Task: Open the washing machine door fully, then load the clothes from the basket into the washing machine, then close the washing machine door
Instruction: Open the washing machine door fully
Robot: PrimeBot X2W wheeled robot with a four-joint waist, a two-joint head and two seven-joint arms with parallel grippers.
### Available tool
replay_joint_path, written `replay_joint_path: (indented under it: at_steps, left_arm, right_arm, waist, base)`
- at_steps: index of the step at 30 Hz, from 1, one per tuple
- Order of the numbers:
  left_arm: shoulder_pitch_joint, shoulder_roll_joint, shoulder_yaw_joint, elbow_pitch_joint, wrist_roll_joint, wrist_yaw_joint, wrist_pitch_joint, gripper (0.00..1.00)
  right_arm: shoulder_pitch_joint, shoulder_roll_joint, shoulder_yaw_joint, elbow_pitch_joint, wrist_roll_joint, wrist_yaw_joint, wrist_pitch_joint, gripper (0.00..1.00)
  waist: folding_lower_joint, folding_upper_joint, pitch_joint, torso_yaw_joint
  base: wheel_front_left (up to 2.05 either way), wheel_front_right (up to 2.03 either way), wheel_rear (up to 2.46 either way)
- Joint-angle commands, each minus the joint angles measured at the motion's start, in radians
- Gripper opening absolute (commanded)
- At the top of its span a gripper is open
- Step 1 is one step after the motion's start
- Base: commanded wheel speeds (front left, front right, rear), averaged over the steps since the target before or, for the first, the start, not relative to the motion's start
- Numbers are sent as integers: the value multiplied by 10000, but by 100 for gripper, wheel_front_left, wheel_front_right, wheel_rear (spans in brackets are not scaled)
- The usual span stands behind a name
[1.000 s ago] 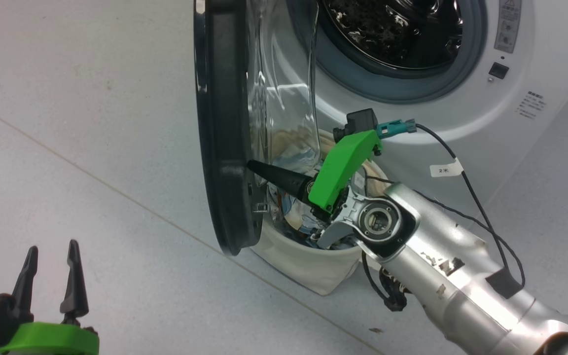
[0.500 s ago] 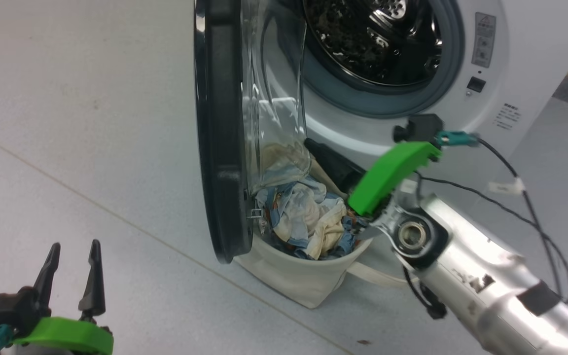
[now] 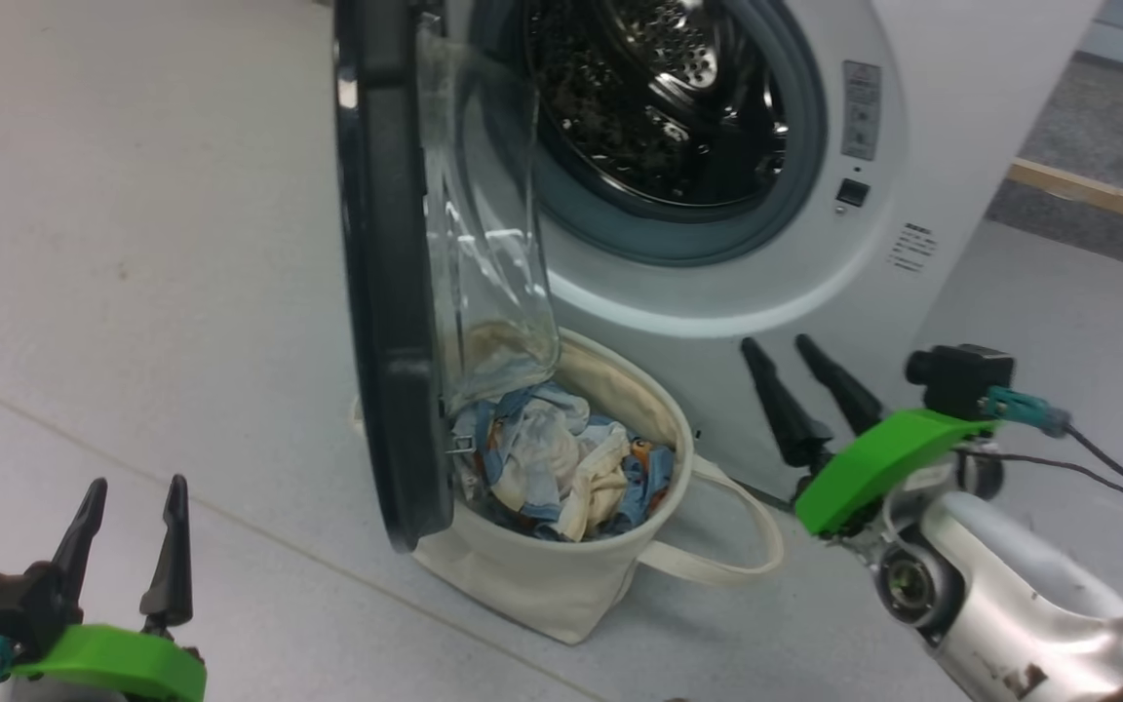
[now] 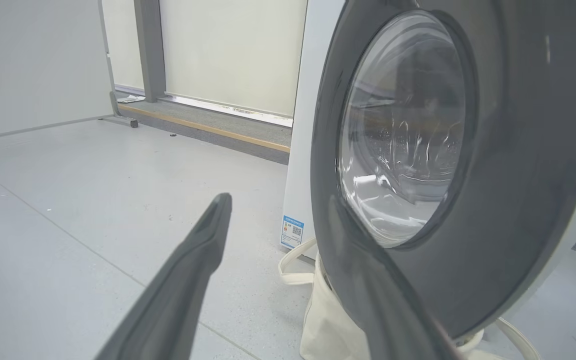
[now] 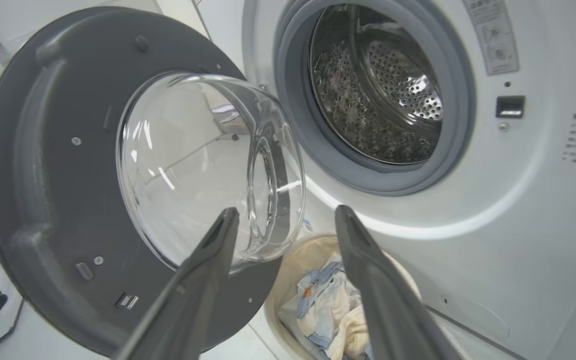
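The washing machine [image 3: 717,292] stands with its steel drum [image 3: 649,97] exposed. The washing machine door [image 3: 381,273] is swung out edge-on, its glass bowl [image 3: 484,244] hanging over the basket [image 3: 542,575]. Blue and cream clothes [image 3: 561,468] lie piled in the basket. My right gripper [image 3: 776,343] is open and empty, right of the basket, in front of the machine. In the right wrist view that gripper [image 5: 287,211] points at the door [image 5: 43,175], basket rim [image 5: 313,245] and clothes [image 5: 328,305]. My left gripper [image 3: 135,486] is open, low left, with the door's outer face [image 4: 518,150] before it.
Grey floor [image 3: 133,244] spreads left of the door. A basket handle loop [image 3: 747,556] lies on the floor toward my right arm. A wooden strip [image 3: 1098,190] edges darker flooring at the far right. A cable [image 3: 1107,468] trails from my right wrist.
My right gripper has come away from the door's inner rim over the basket, drawn back to the right and opened. The head camera has shifted. The left gripper has moved and turned a little.
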Motion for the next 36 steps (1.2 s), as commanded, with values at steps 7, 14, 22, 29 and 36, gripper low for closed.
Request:
replay_joint_path:
  at_steps: [7,14,22,29,36]
  left_arm:
    - [-312,221,394,-407,-133,-48,-120,100]
    - [-323,186,348,-369,-155,-50,-120,100]
    - [-241,144,316,-329,-140,-51,-120,100]
    - [-244,126,382,-318,-157,-52,-120,100]
    - [-236,96,381,-281,-142,-52,-120,100]
  right_arm:
    - [1689,-8,-2076,-1045,-2678,8,-131,100]
    - [3237,471,-3280,-1510,-4696,8,-132,100]
    - [4182,876,-3776,-1530,-5410,8,-133,100]
    - [4225,1024,-3901,-1812,-5679,8,-133,100]
    - [4219,1092,-3865,-1877,-5785,8,-133,100]
  waist:
    - [0,-1,0,-437]
    - [0,-1,-31,-529]
    - [0,-1,-56,-619]
    - [0,-1,-44,-704]
    - [0,-1,-42,-741]
  base:
    - [0,0,0]
    - [0,0,0]
    - [0,0,0]
    - [0,0,0]
    - [0,0,0]
